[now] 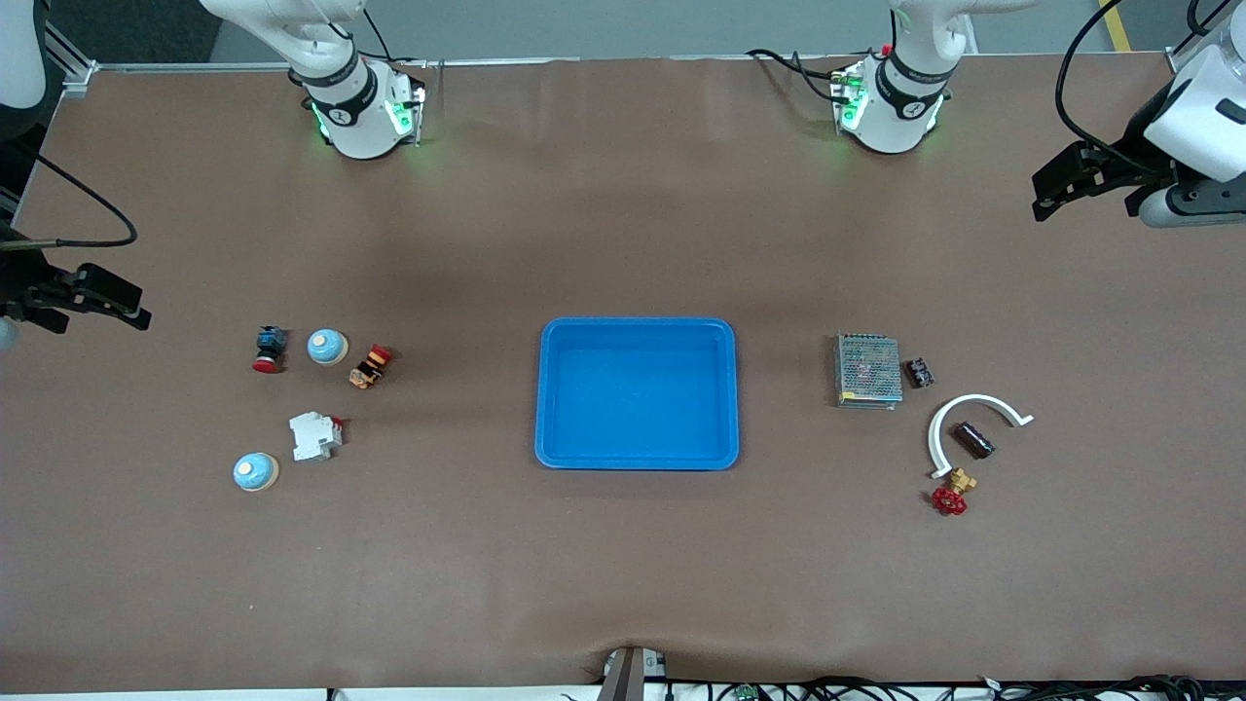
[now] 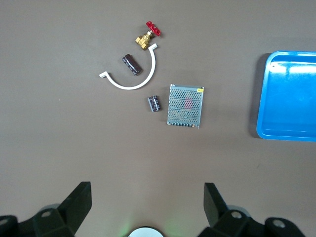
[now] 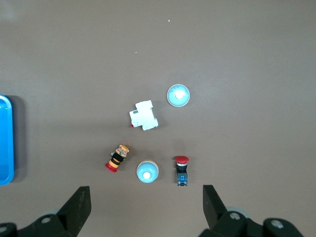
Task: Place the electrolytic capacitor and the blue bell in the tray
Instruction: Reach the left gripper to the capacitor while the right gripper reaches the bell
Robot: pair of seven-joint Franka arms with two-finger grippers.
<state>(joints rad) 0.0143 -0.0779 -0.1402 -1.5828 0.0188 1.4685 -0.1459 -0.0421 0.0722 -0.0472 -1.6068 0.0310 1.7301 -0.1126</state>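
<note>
The bright blue tray [image 1: 637, 325] lies empty at the table's middle; its edge also shows in the left wrist view [image 2: 291, 94] and the right wrist view [image 3: 4, 140]. Two blue bells [image 1: 327, 347] [image 1: 256, 472] stand toward the right arm's end [image 3: 147, 171] [image 3: 177, 95]. The dark cylindrical electrolytic capacitor [image 1: 972, 439] [image 2: 131, 64] lies inside a white arc toward the left arm's end. My left gripper [image 1: 1046, 195] [image 2: 146, 192] is open and empty, up over the left arm's end. My right gripper [image 1: 107, 297] [image 3: 146, 193] is open and empty, over the right arm's end.
A grey mesh box [image 1: 867, 370], a small dark component [image 1: 919, 371], the white arc [image 1: 959, 414] and a brass valve with a red handle [image 1: 952, 492] lie near the capacitor. A red push button [image 1: 270, 349], an orange-black part [image 1: 371, 366] and a white breaker [image 1: 315, 435] lie by the bells.
</note>
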